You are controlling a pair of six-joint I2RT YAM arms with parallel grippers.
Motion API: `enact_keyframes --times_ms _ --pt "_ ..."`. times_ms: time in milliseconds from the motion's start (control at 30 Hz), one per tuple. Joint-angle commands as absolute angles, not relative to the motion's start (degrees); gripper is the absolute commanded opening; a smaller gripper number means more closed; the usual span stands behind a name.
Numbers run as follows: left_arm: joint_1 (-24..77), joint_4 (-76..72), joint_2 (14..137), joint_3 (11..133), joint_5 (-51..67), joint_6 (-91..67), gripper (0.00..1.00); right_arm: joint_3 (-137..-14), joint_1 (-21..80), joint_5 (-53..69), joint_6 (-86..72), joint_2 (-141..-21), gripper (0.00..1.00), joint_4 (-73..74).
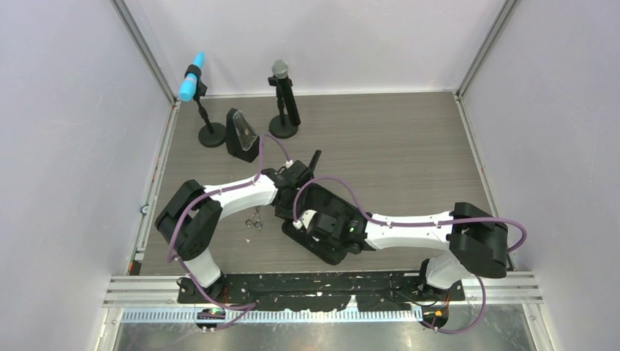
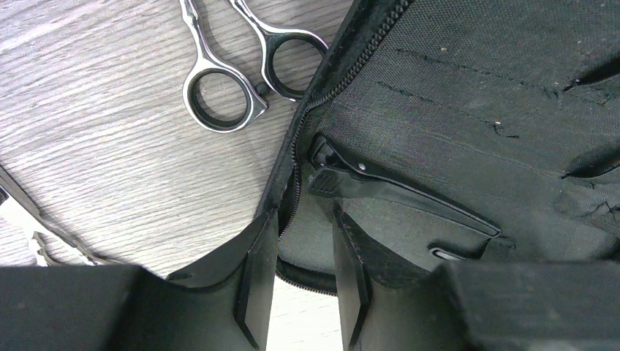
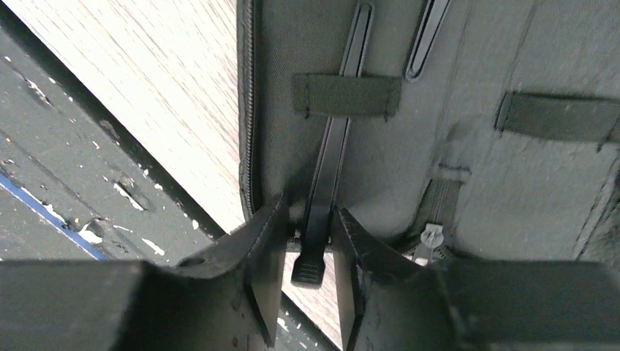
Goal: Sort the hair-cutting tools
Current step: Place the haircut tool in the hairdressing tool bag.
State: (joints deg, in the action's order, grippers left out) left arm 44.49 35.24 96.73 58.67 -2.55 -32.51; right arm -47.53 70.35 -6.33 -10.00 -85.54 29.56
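Grey counter [image 1: 409, 146], top: scissors [image 1: 254, 219] are seen beside the pouch [image 1: 325, 197].
Left wrist: left pincer [image 2: 305, 217] is held half-open astride its rim.
Right wrist: strapped hair clip [image 3: 335, 153] is flanked by right pincer [image 3: 311, 206], grip cannot be told; it could be dragged out.

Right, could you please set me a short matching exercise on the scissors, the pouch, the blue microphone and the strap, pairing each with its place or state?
Things:
1. scissors
2. pouch
3. blue microphone
4. strap

Places or states:
A. standing at the far left corner of the table
B. stretched across a long black tool
C. lying open
D. flat on the table, outside the pouch

Pairs: 1-D, 2-C, 3-A, 4-B
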Motion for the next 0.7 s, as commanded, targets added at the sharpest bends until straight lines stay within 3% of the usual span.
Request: enact_keyframes --times_ms 0,100,200,667 --pt "45.26 31.73 96.33 57.06 3.21 -34.33 0.35 -48.49 70.75 -6.61 -8.85 -84.87 0.41 25.15" --pt "45.29 31.81 96.33 57.09 3.16 -34.28 0.35 -48.04 70.72 -6.70 -9.74 -82.38 0.49 26.58" --pt "45.28 31.82 96.45 57.08 3.16 -34.29 0.35 -47.14 70.75 -6.82 -11.28 -78.12 0.51 27.23" --pt "45.26 32.16 96.65 57.27 3.17 -34.53 0.34 -42.91 70.31 -5.45 -16.33 -76.43 0.42 27.46"
